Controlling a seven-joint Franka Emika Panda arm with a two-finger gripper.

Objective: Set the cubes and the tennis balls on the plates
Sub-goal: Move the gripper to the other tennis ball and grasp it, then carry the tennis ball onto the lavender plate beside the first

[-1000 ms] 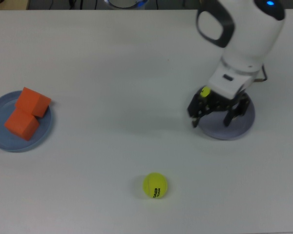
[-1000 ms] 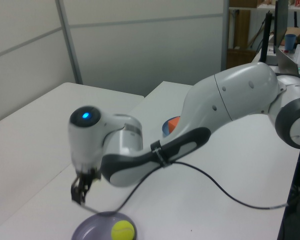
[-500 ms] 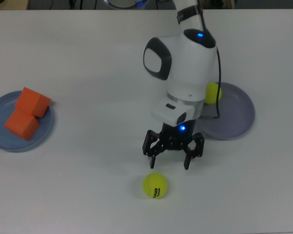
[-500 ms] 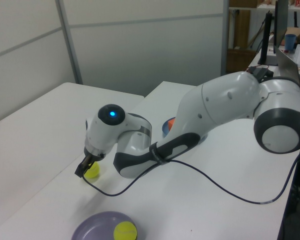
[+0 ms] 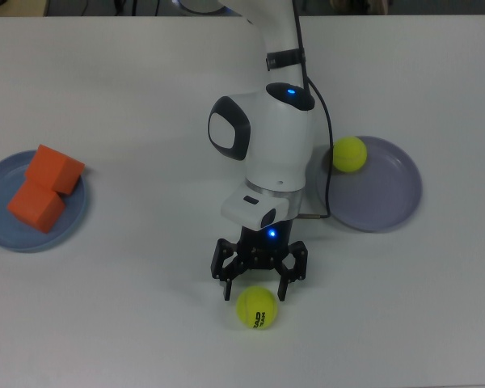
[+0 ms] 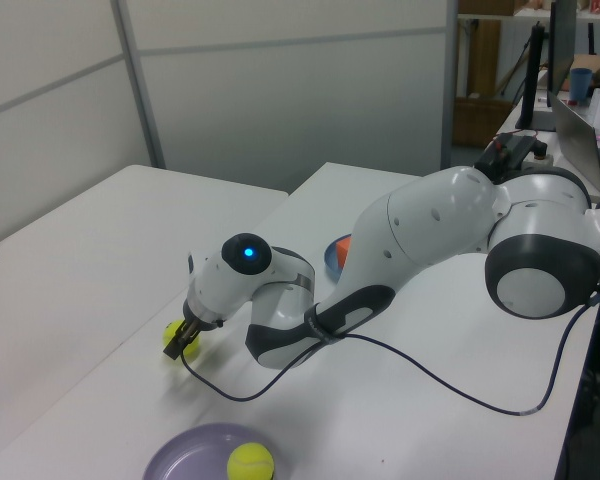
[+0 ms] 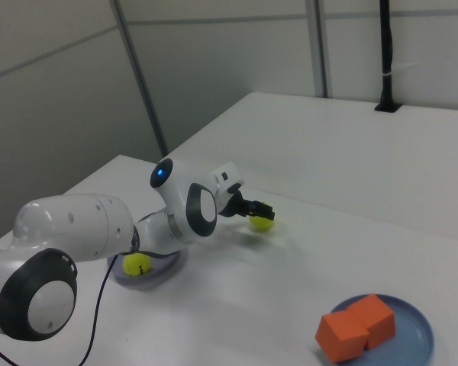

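Yellow-green, the loose tennis ball [image 5: 257, 307] lay on the bare table [image 5: 145, 97] while your gripper [image 5: 259, 284], fingers spread, swung off the lavender plate [image 5: 388, 194] and dropped beside it; both cubes [image 5: 47, 187] already sat on the blue plate [image 5: 0, 230], so one pickup remained.

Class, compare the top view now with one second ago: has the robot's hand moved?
Yes. The hand has left the purple plate and moved toward the top view's lower left; it now hangs open over the loose tennis ball.
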